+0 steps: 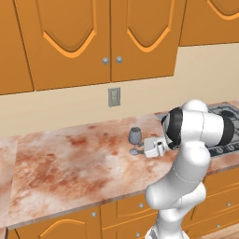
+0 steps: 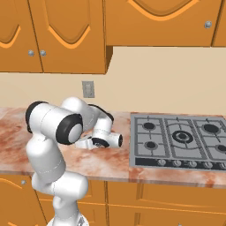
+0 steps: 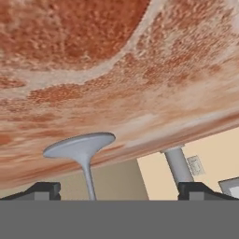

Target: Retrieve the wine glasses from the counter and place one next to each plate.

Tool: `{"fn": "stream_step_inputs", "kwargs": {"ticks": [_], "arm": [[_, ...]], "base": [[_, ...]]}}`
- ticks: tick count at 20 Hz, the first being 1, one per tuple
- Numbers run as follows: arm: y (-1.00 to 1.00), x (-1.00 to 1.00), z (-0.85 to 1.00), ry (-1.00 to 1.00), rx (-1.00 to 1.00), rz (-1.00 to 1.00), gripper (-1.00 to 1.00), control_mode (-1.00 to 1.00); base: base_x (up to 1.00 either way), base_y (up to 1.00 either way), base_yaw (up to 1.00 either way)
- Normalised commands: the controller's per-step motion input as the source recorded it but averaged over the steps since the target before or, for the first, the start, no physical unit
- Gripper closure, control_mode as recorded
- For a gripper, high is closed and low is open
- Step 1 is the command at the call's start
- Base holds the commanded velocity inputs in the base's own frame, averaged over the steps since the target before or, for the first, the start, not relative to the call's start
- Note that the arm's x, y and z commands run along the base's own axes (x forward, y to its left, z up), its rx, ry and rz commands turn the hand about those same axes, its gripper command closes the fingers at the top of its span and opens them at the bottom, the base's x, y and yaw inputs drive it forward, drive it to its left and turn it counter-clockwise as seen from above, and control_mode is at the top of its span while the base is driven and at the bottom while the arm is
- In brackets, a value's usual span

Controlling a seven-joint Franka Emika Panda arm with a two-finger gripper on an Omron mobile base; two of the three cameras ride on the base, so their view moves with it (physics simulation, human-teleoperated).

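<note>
A dark grey-blue wine glass [image 1: 135, 138] stands upright on the marbled counter [image 1: 70, 163], near its middle. My gripper [image 1: 141, 148] is low over the counter just right of the glass, at stem height, and is open. The hand view is rolled upside down: the glass's round foot [image 3: 79, 144] and thin stem run down between the two dark fingertips [image 3: 44, 189], closer to the left one, with gaps on both sides. In the right base view my own arm hides the glass, and the hand [image 2: 86, 143] shows beside the forearm. The plates are out of view.
A gas hob [image 2: 181, 139] is set into the counter right of the arm. A wall outlet [image 1: 114, 96] sits behind the glass under the orange upper cabinets [image 1: 107, 37]. A grey post-like shape [image 3: 176, 163] stands on the counter beyond the glass.
</note>
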Motion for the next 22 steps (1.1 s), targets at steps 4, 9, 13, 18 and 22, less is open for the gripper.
{"fn": "stream_step_inputs", "kwargs": {"ticks": [4, 9, 13, 18, 22], "arm": [[0.01, 0.13, 0.00, -0.01, 0.03, 0.00, -1.00, -1.00], [0.11, 0.12, 0.00, 0.00, 0.03, 0.00, -1.00, -1.00], [0.16, 0.09, -0.01, -0.04, 0.02, 0.00, -1.00, -1.00], [0.05, 0.10, 0.00, -0.04, 0.01, 0.00, -1.00, -1.00], [0.00, 0.08, 0.00, -0.03, 0.03, 0.00, -1.00, -1.00]], "base": [[0.00, 0.00, 0.00], [0.00, 0.00, 0.00], [0.00, 0.00, 0.00], [0.00, 0.00, 0.00], [0.00, 0.00, 0.00]]}}
